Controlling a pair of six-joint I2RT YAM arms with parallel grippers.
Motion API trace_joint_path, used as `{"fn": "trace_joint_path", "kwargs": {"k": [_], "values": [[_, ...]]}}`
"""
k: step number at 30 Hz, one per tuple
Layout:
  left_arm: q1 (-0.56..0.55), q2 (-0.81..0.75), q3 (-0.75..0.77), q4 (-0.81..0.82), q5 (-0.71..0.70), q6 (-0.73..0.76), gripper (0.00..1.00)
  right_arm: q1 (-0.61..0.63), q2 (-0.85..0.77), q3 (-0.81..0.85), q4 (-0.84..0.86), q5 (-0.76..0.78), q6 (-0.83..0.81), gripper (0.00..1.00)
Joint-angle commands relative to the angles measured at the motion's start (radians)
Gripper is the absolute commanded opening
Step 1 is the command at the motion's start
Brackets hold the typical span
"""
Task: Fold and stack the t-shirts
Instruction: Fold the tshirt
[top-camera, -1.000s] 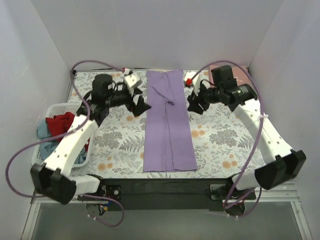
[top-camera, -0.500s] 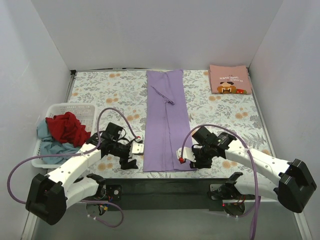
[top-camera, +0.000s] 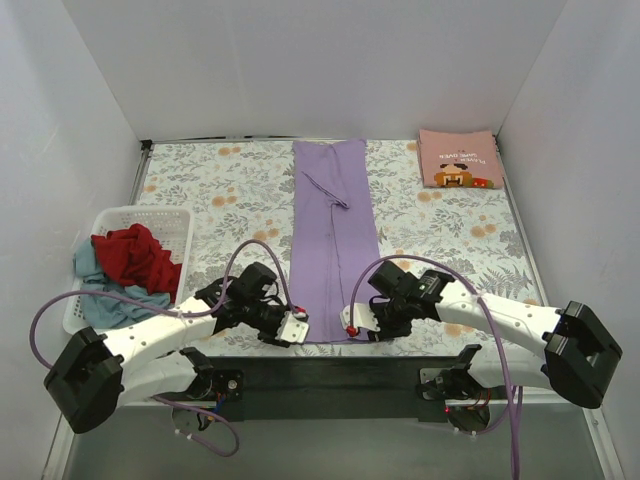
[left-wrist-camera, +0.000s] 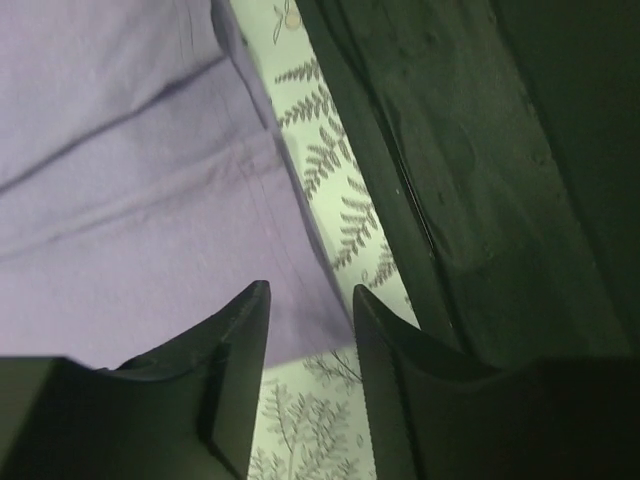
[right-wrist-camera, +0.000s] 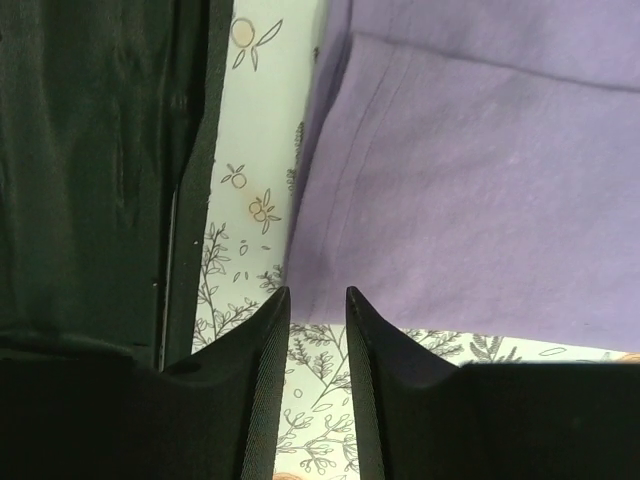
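Note:
A lavender-purple t-shirt (top-camera: 335, 230), folded lengthwise into a long strip, lies down the middle of the floral cloth. My left gripper (top-camera: 298, 325) sits low at its near left corner, my right gripper (top-camera: 350, 322) at its near right corner. In the left wrist view the shirt's (left-wrist-camera: 120, 180) corner shows between the tips of my left gripper (left-wrist-camera: 310, 295), jaws narrowly apart. In the right wrist view the shirt's (right-wrist-camera: 480, 180) hem corner lies just past the tips of my right gripper (right-wrist-camera: 316, 295), also with a small gap. A folded salmon-pink printed t-shirt (top-camera: 458, 158) rests at the far right.
A white basket (top-camera: 110, 215) at the left holds a red t-shirt (top-camera: 135, 255) and a grey-blue one (top-camera: 100, 295). The black mounting bar (top-camera: 330, 365) runs along the near table edge, right behind both grippers. White walls enclose the floral cloth (top-camera: 220, 200) on three sides.
Both arms have swung from the shirt's far end down to its near corners. Both pairs of jaws have narrowed. The shirt itself has not moved.

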Motion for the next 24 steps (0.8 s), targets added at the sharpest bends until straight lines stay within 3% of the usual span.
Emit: {"fn": "trace_joint_path", "kwargs": {"k": [1, 5, 10, 17, 24], "values": [[-0.055, 0.023, 0.036, 0.146, -0.018, 0.015, 0.36, 0.006, -0.001, 0.041, 0.031, -0.031, 0.045, 0.35], [-0.081, 0.124, 0.107, 0.146, -0.008, 0.132, 0.29, 0.002, -0.046, 0.035, 0.008, -0.037, 0.077, 0.34], [-0.108, 0.291, 0.217, 0.126, 0.009, 0.279, 0.28, -0.037, -0.056, 0.037, 0.001, -0.032, 0.088, 0.35], [-0.153, 0.414, 0.309, 0.02, 0.023, 0.465, 0.29, -0.155, -0.102, 0.024, -0.016, -0.044, 0.098, 0.35], [-0.176, 0.507, 0.384, -0.114, 0.019, 0.56, 0.32, -0.242, -0.136, 0.034, -0.036, -0.046, 0.086, 0.35]]}}
